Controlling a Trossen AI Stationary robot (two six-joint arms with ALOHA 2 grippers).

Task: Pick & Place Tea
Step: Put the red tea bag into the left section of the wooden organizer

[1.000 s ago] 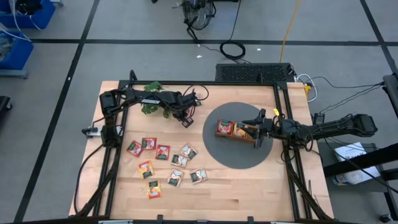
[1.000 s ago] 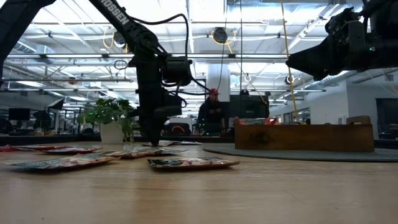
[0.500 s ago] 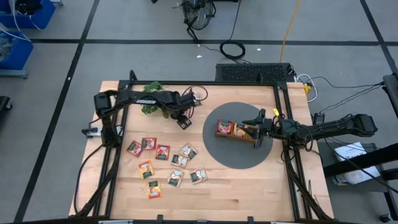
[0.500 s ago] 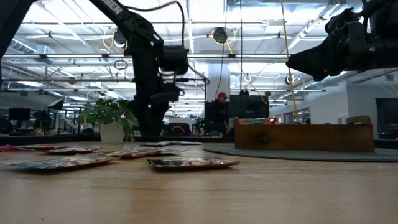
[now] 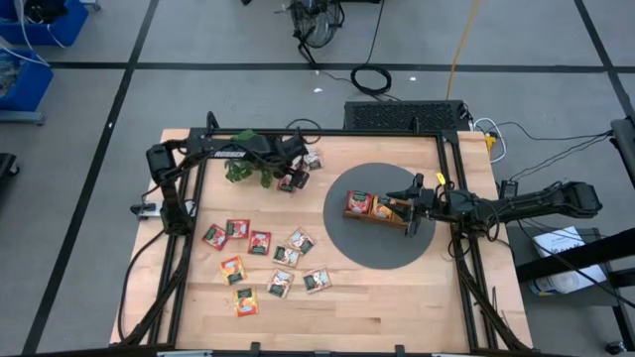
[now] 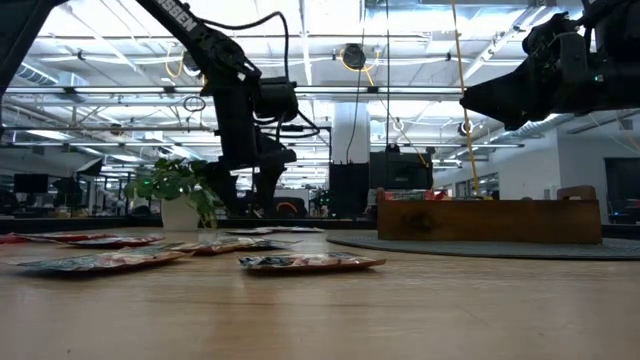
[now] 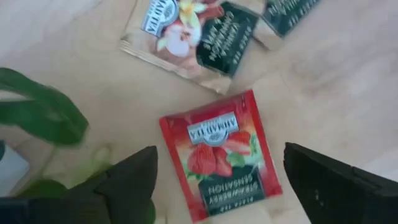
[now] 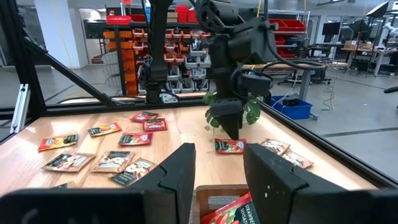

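Note:
My left gripper hangs open, pointing down, just above a red strawberry tea sachet that lies flat on the wood; its fingers stand to either side without touching. Two more sachets lie beyond it, beside the plant. Several other sachets lie spread on the near left of the table. The wooden tray, with sachets in it, sits on a round grey mat. My right gripper hovers open and level over the tray's right end.
The potted plant stands close to the left of my left gripper. Black frame rails run along the table's left, far and right edges. Bare wood lies along the near edge. The tray stands at the right in the low view.
My left gripper has opened wide from shut, risen off the table and shifted a little toward the far edge and the plant, rolling about its own axis. The red sachet lies flat beneath it. My right arm has kept still.

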